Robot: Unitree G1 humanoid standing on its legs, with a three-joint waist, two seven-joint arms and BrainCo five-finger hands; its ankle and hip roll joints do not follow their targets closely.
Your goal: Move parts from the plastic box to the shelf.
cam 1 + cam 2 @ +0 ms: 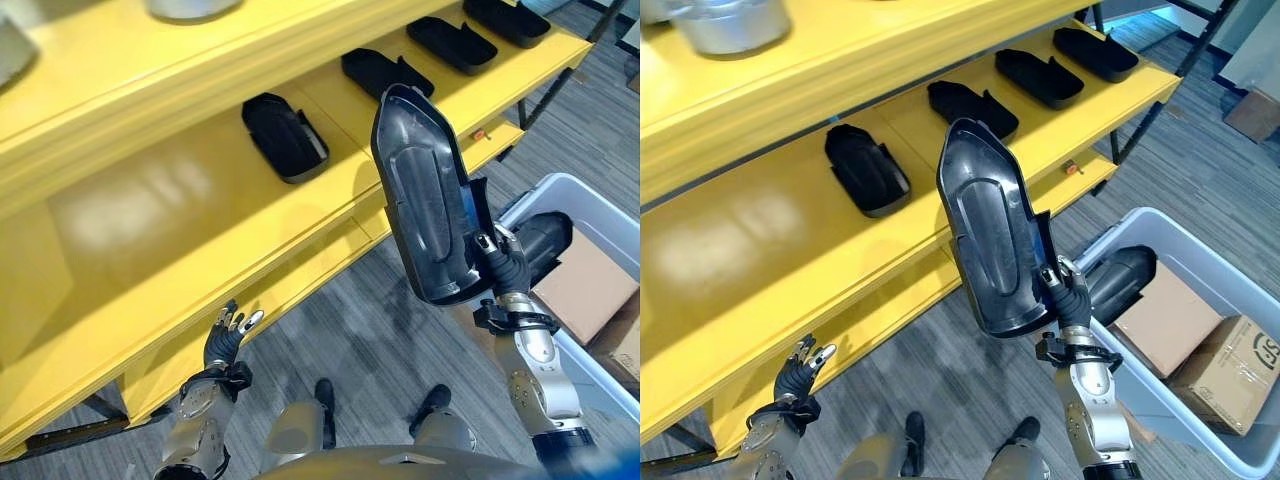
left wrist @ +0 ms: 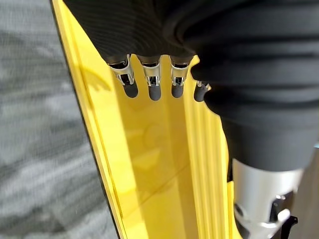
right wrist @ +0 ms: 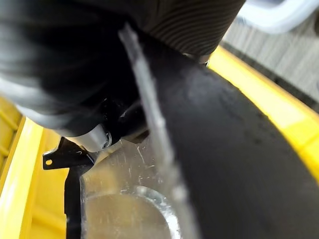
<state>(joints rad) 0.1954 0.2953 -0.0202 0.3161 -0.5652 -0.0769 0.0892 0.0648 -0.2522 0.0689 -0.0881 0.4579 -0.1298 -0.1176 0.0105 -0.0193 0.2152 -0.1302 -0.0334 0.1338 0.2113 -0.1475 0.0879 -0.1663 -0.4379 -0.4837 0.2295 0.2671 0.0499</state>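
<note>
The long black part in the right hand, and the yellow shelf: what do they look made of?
The long black part in the right hand looks like moulded plastic, semi-gloss: soft highlights along its raised rim and recessed panel. The yellow shelf looks like painted metal or laminated board with a glossy coat, given the blurred light reflections on its deck; which one is unclear.

No legible text, label or number appears on the yellow shelf [image 1: 150,210], the black parts or the grey plastic box [image 1: 1200,250]. A dark printed mark sits on one cardboard carton [image 1: 1230,370] in the box; its characters cannot be read with certainty.
</note>
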